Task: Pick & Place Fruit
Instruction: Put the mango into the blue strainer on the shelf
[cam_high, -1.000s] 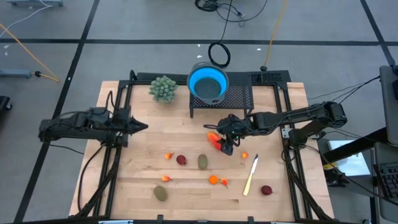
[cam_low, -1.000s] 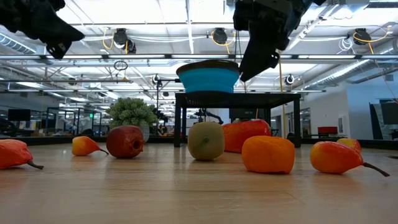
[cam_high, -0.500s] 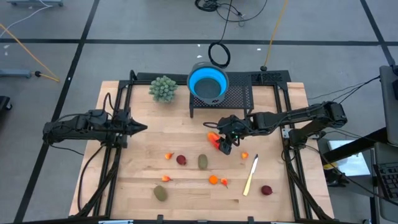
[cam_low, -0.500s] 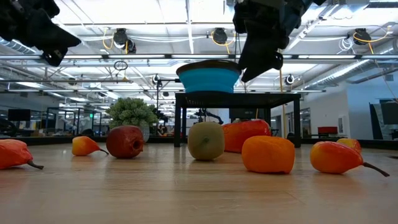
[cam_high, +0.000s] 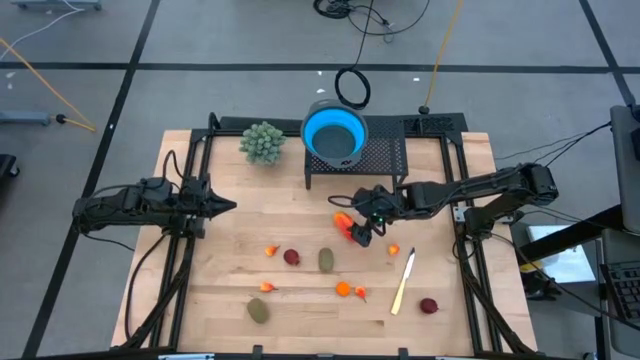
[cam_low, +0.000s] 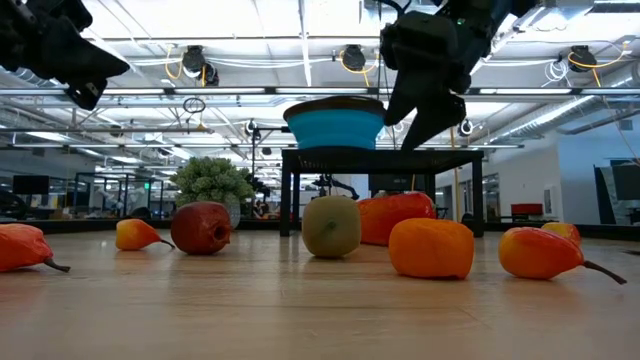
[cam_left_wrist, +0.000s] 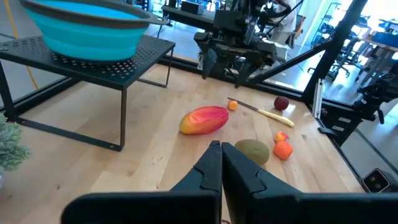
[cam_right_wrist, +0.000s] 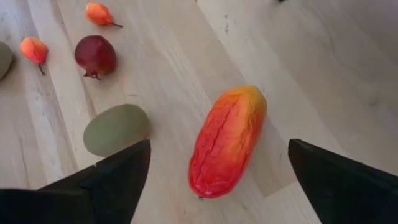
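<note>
The large red-orange elongated fruit lies on its side on the wooden table, in front of the black stand. My right gripper hovers over it, open, with one finger to either side of the fruit and touching nothing. In the low view my right gripper is well above the fruit. My left gripper is shut and empty, raised over the table's left part. A dark red round fruit and an olive oval one lie nearer the table's near edge.
A blue bowl sits on a black mesh stand at the far side, next to a pale-green plant ball. A yellow-handled knife, small orange fruits, another olive fruit and a dark red one lie toward the near edge.
My right gripper has turned slightly while staying above the red-orange fruit. The fruit has not moved.
</note>
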